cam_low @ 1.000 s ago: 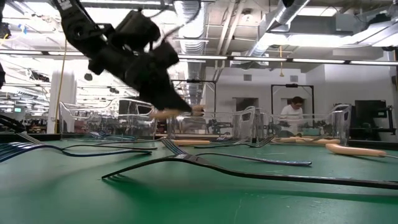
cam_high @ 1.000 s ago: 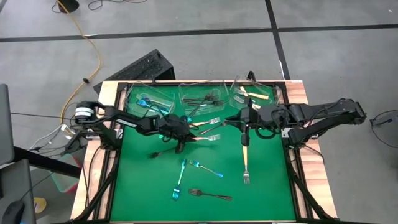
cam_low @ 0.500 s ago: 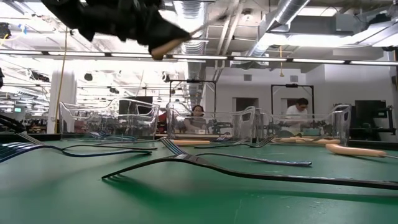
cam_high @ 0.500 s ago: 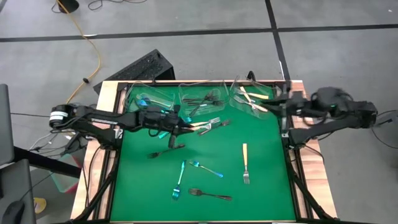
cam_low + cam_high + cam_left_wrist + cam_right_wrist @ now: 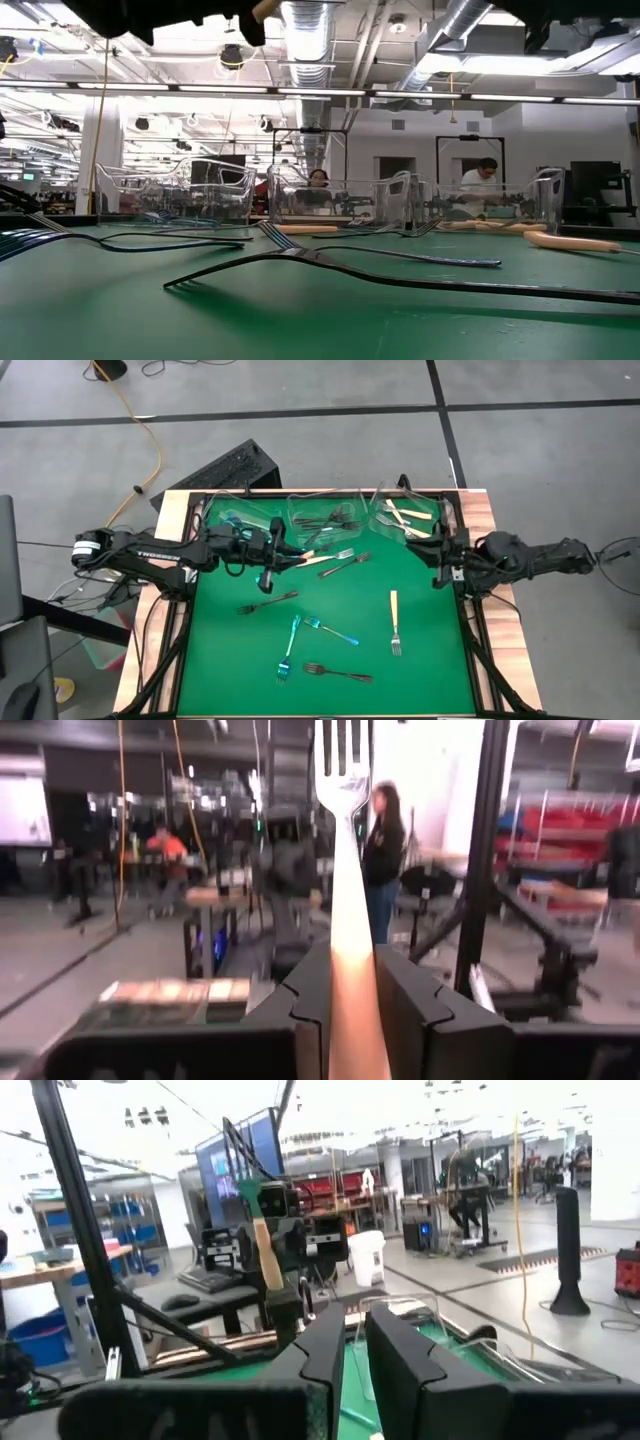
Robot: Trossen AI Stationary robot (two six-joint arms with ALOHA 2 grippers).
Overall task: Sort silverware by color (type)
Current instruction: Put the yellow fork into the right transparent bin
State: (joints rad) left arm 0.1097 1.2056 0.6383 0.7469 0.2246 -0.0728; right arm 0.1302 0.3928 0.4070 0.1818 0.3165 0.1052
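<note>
Tabletop (image 5: pixel 230 660): green mat in a wooden frame, with three clear tubs (image 5: pixel 325 510) in a row along its far edge.

Left arm: reaches in over the far left of the mat. Left pincer (image 5: pixel 268 567) pinching a cream fork (image 5: pixel 345 920) by its handle, tines pointing forward in the wrist view, raised off the mat.

Right arm: drawn back to the right edge of the tabletop. Right pincer (image 5: pixel 441 567) nearly pressed together, with nothing visible between the fingers (image 5: pixel 400 1355).

Forks on the mat: cream fork 2 (image 5: pixel 395 622) at centre right; two blue forks (image 5: pixel 290 645) close together at centre; dark fork (image 5: pixel 337 673) just nearer than those; dark fork 2 (image 5: pixel 268 601) at left; two more near the middle tub, colour hard to tell.

Tubs: each holds some forks; the right one apparently cream.
</note>
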